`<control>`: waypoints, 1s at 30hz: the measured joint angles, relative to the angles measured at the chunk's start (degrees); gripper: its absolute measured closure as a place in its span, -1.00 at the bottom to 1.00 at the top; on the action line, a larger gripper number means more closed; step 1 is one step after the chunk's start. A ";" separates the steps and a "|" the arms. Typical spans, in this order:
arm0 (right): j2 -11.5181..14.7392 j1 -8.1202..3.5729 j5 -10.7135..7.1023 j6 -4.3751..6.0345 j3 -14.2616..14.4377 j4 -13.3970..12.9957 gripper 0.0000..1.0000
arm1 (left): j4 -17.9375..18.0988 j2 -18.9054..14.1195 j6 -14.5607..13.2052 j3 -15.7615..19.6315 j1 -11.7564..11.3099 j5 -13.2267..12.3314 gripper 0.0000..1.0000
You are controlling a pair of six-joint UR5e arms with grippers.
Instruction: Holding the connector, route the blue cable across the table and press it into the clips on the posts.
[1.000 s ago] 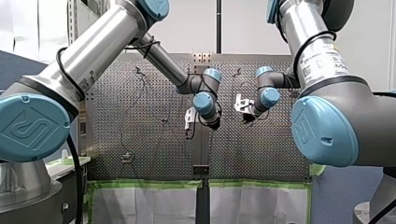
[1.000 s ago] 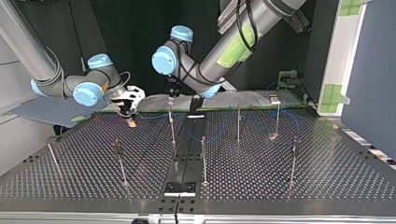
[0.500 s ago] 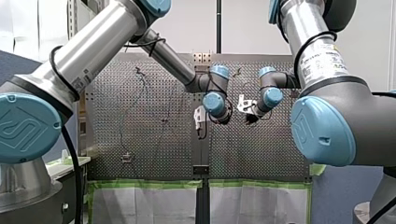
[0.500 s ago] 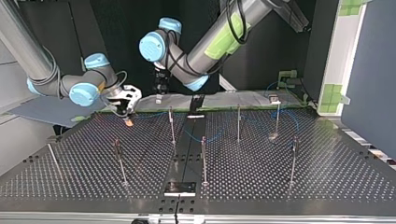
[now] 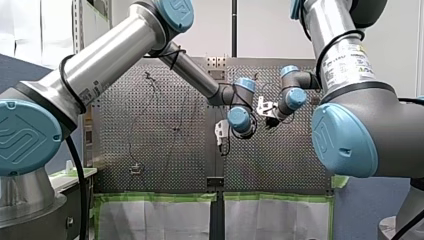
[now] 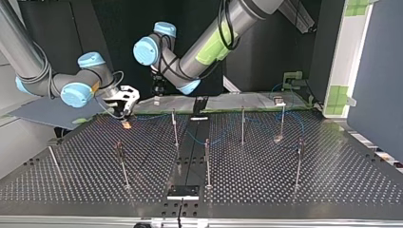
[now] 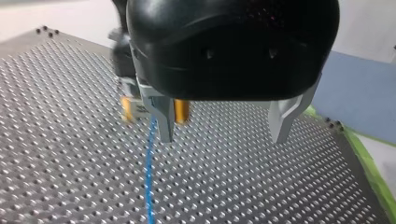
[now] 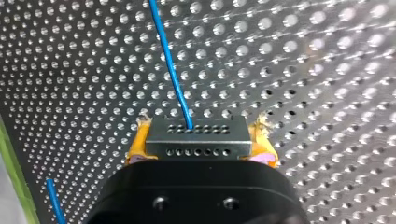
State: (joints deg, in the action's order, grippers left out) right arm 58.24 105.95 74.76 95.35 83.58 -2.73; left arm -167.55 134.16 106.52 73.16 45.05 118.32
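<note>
Right wrist view: my right hand [image 8: 201,141] pinches the grey perforated metal connector [image 8: 196,145] between yellow pads [image 8: 137,143]. The thin blue cable [image 8: 170,70] leaves the connector ahead, at the hand's 12 o'clock, over the perforated metal counter [image 8: 303,70]. My left hand [image 7: 223,125] hangs spread, the cable just beside one metal finger [image 7: 163,122].

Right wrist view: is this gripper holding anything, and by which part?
My right gripper holds the grey connector ending the blue cable, yellow pads clamped on its two sides. My left gripper is open and empty.
</note>
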 joint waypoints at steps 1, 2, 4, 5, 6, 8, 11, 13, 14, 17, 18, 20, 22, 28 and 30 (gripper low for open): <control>0.17 -0.03 -0.22 -0.02 0.08 0.00 1.00 | -0.30 0.45 0.05 -0.44 0.00 0.19 -1.00; 0.25 -0.05 -0.36 -0.04 0.13 0.00 1.00 | -0.49 0.92 0.08 -0.92 0.01 0.39 -1.00; 0.37 -0.07 -0.56 -0.11 0.34 0.01 1.00 | -0.69 2.12 0.14 -2.10 0.01 0.72 -1.00; 0.39 -0.07 -0.62 -0.14 0.45 0.01 1.00 | -0.72 2.61 0.15 -2.59 -0.02 0.80 -1.00; 0.40 -0.07 -0.66 -0.16 0.57 0.01 1.00 | -0.74 3.24 0.16 -3.24 -0.09 0.88 -1.00; 0.41 -0.06 -0.71 -0.20 0.85 0.01 1.00 | -0.75 4.03 0.17 -4.14 -0.22 0.96 -1.00; 0.42 -0.06 -0.73 -0.22 1.15 0.02 1.00 | -0.58 4.64 0.23 -5.57 -0.39 1.01 -1.00; 0.43 -0.07 -0.74 -0.23 1.26 0.02 1.00 | -0.35 4.80 0.25 -6.49 -0.30 1.11 -1.00; 0.43 -0.07 -0.75 -0.22 1.28 0.01 1.00 | -0.29 4.84 0.25 -6.90 -0.22 1.25 -1.00; 0.43 -0.15 -0.75 -0.14 1.34 -0.02 1.00 | -0.47 4.84 0.26 -8.24 0.10 2.14 -1.00; 0.43 -0.18 -0.75 -0.12 1.34 -0.04 1.00 | -0.60 4.84 0.27 -8.83 0.23 2.52 -1.00; 0.44 -0.26 -0.75 -0.08 1.34 -0.06 1.00 | -0.64 4.83 0.29 -9.68 0.36 2.92 -1.00; 0.44 -0.31 -0.75 -0.07 1.34 -0.07 1.00 | -0.36 4.87 0.32 -10.07 0.29 3.28 -1.00; 0.45 -0.34 -0.91 -0.06 1.33 -0.15 1.00 | 1.06 4.97 0.29 -9.85 -0.33 3.74 -1.00; 0.48 -0.35 -1.30 -0.06 1.32 -0.18 1.00 | 1.31 5.19 0.31 -9.95 -0.77 3.42 -1.00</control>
State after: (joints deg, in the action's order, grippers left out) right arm 58.72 105.60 73.46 95.29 84.90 -2.91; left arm -166.24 139.35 106.83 63.21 44.28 121.75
